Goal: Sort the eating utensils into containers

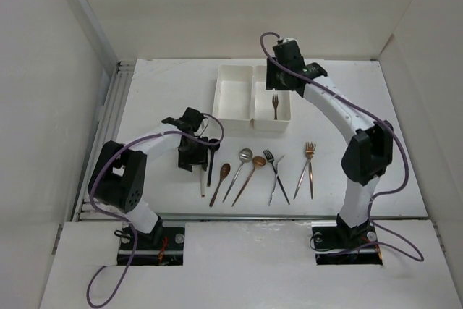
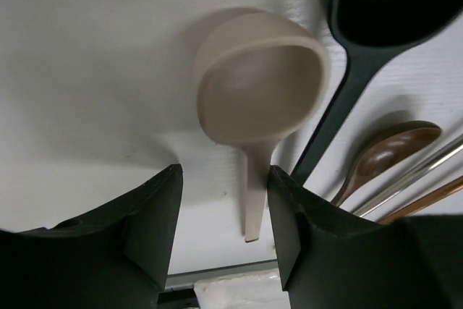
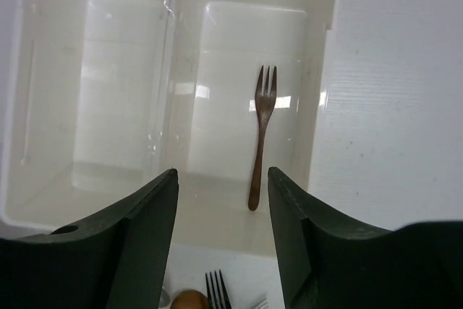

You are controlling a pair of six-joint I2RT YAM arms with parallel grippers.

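My left gripper [image 2: 224, 208] is open and low over the table. The white spoon's [image 2: 260, 85] handle lies between its fingers, close against the right finger [image 2: 289, 215]. In the top view this gripper [image 1: 192, 157] is at the left end of the utensil row, over the white spoon [image 1: 203, 182]. My right gripper [image 3: 223, 208] is open and empty above the two white bins. A brown fork [image 3: 260, 132] lies in the right bin [image 3: 318, 106]. The left bin [image 3: 14, 106] holds nothing.
A row lies on the table: black spoon [image 1: 211, 164], brown spoon [image 1: 221, 182], silver spoon [image 1: 239, 171], copper spoon [image 1: 249, 175], two crossed forks [image 1: 275, 175], a silver fork and a copper fork [image 1: 309, 168]. The bins [image 1: 235, 92] stand behind the row. White walls enclose the table.
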